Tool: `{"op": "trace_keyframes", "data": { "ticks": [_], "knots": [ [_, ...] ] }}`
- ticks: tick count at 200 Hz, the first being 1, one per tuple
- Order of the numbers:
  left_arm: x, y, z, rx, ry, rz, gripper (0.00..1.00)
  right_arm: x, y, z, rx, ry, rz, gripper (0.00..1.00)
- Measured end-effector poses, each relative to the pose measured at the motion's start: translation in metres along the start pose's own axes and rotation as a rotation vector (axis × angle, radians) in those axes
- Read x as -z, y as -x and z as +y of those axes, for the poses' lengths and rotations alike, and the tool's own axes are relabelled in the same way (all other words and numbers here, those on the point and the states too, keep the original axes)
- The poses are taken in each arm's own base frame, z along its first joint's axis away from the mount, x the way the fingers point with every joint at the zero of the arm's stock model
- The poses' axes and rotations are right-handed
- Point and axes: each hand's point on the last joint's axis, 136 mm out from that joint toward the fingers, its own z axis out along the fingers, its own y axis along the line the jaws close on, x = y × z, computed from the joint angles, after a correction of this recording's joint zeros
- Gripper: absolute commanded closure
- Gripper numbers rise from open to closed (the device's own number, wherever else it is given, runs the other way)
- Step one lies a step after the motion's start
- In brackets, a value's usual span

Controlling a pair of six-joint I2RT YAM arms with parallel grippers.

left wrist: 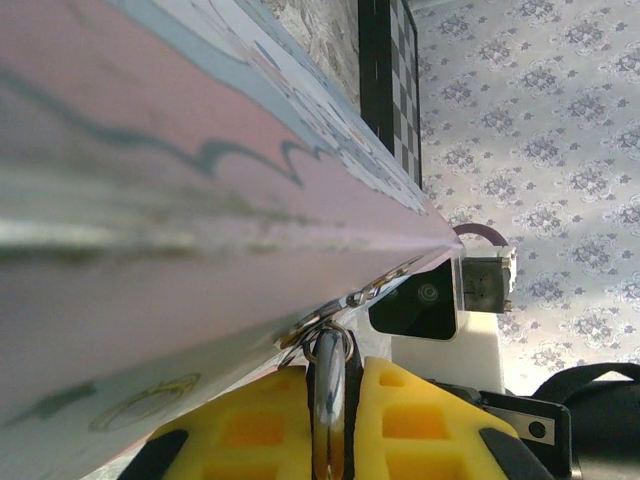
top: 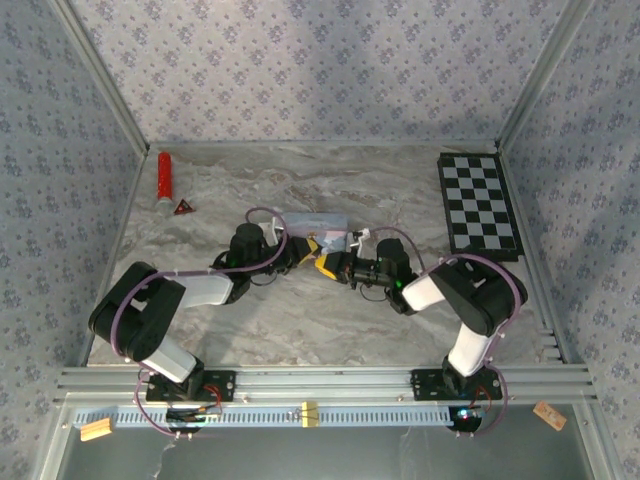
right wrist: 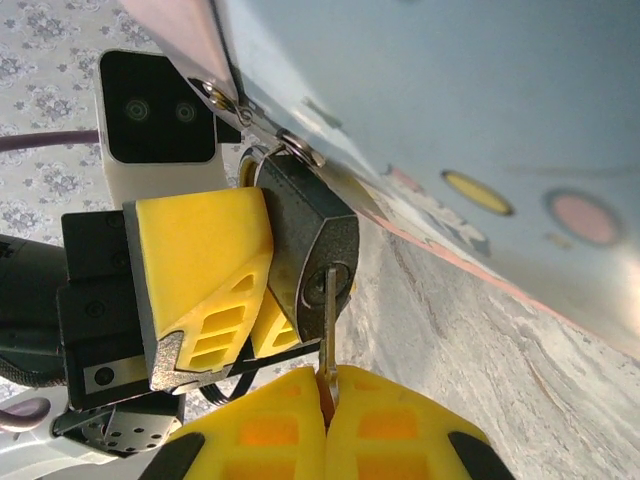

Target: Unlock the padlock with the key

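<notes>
Key (right wrist: 330, 310) roughly level, tip in padlock (right wrist: 310, 230) keyhole; right gripper (right wrist: 327, 385) tight on key, left gripper (left wrist: 330, 400) on padlock

Left wrist view: pastel tin (left wrist: 150, 180) blurred and cropped across the upper left; padlock (left wrist: 330, 425) mostly buried between the fingers of the left gripper (left wrist: 330, 368), cut by the bottom edge. Right wrist view, low centre: head of the key (right wrist: 330, 310) sunk inside the right gripper (right wrist: 328, 385); padlock's left flank covered by a yellow finger (right wrist: 205, 260). Top view, mid-frame: padlock and key too small to tell apart.
</notes>
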Motion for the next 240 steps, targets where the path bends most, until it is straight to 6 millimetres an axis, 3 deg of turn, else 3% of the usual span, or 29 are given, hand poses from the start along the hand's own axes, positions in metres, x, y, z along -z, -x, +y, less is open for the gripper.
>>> {"op": "trace_keyframes", "data": {
  "ticks": [44, 171, 240],
  "knots": [
    [0.002, -0.007, -0.004, -0.007, -0.013, 0.019, 0.98, 0.009, -0.002, 0.001, 0.038, -0.020, 0.025, 1.00],
    [0.005, -0.014, -0.006, -0.005, -0.010, 0.055, 1.00, 0.026, 0.000, -0.006, 0.095, -0.052, 0.056, 1.00],
    [0.008, -0.031, 0.000, 0.017, 0.002, 0.129, 1.00, 0.039, 0.023, -0.015, 0.084, -0.085, -0.025, 1.00]
  ]
}}
